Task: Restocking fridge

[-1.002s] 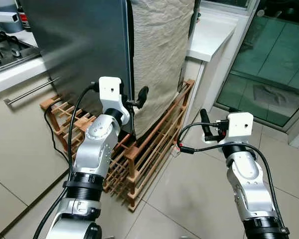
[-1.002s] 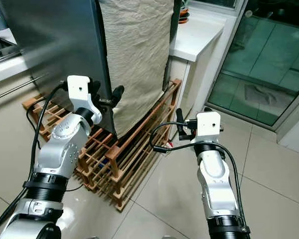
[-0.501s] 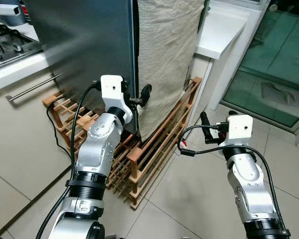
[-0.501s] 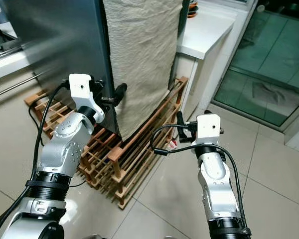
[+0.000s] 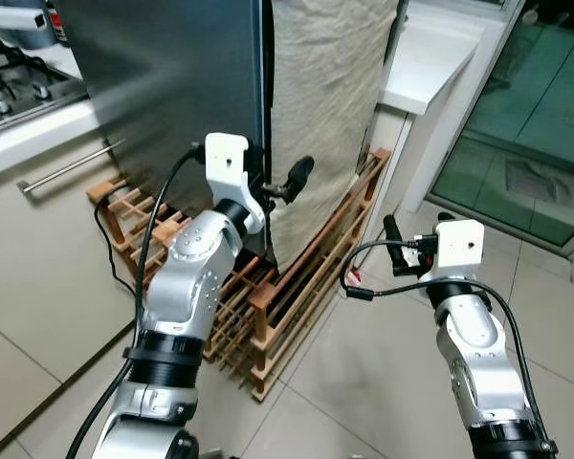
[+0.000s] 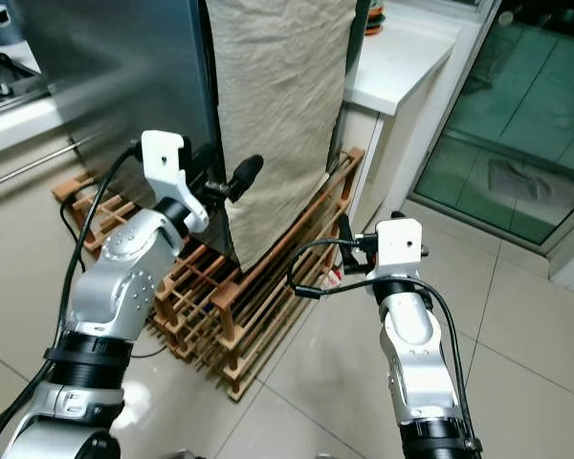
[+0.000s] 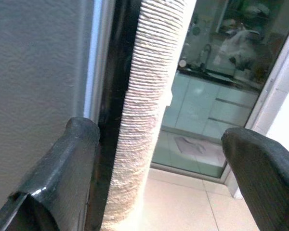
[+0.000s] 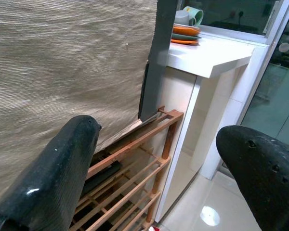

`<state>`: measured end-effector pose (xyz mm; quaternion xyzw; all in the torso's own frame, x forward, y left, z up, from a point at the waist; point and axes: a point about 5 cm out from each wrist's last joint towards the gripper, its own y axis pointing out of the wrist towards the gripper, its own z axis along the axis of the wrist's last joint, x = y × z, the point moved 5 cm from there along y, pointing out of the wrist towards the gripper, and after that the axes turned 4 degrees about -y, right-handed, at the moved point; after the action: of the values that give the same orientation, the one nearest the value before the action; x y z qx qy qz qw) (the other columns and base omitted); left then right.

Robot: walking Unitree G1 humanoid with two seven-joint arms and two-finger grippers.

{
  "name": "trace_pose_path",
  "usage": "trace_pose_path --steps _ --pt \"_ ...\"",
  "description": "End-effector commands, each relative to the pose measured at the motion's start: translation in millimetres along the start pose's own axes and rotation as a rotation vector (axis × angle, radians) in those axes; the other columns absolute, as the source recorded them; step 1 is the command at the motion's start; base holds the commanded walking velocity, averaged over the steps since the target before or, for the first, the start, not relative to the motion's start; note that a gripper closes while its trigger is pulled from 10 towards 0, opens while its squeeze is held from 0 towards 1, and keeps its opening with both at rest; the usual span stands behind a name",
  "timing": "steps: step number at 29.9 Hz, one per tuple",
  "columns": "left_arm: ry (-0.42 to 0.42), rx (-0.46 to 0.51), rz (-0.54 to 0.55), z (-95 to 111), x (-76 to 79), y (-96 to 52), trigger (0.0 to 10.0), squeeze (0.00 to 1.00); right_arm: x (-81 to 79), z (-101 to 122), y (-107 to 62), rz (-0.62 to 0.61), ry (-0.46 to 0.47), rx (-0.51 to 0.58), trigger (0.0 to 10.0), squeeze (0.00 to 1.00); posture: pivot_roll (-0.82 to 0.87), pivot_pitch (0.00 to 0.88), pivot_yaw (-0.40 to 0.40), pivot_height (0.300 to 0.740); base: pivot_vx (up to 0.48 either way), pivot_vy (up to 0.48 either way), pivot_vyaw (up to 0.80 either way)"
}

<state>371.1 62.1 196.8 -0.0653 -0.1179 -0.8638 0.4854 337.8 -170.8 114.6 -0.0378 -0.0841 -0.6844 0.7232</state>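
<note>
- Your left gripper is raised at the fridge door's edge, fingers spread wide apart: one finger sits against the dark door seam, the other hangs free at its 3 o'clock.
- The beige cloth draped over the fridge side lies between those fingers.
- Your right gripper hovers at 4 o'clock from the fridge, fingers apart, holding nothing, well clear of the cloth.
- The wooden rack sits under the fridge.

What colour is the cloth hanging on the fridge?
The woven cloth hanging there is beige; the right eye view shows it best.
</note>
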Motion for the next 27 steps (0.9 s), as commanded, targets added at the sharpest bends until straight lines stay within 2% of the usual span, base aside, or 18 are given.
trace_pose_path --steps 1,7,14,23,27 --pt "0.0 -0.009 -0.067 -1 15.7 1.1 10.0 0.0 3.1 5 1.5 -0.001 -0.009 0.009 10.0 0.0 -0.11 0.0 -0.005 0.74 0.0 0.0 0.0" --pt "-0.002 -0.012 -0.056 -6 19.1 6.9 10.0 0.0 -1.1 5 4.0 0.008 -0.007 0.009 10.0 0.0 -0.1 0.0 -0.012 0.74 0.0 0.0 0.0" --pt "0.052 -0.029 0.001 -15 13.1 28.6 10.0 0.0 -4.1 0 2.6 0.043 -0.009 -0.014 10.0 0.0 -0.1 0.0 -0.013 0.74 0.0 0.0 0.0" --pt "0.021 -0.03 0.058 -15 7.6 48.4 10.0 0.0 -0.8 -3 -1.1 0.029 -0.006 -0.025 10.0 0.0 -0.13 0.0 0.002 0.74 0.0 0.0 0.0" --pt "-0.007 -0.018 -0.003 -12 21.5 54.1 10.0 0.0 -0.8 -4 -2.4 0.037 -0.008 -0.035 10.0 0.0 -0.13 0.0 0.002 0.74 0.0 0.0 0.0"
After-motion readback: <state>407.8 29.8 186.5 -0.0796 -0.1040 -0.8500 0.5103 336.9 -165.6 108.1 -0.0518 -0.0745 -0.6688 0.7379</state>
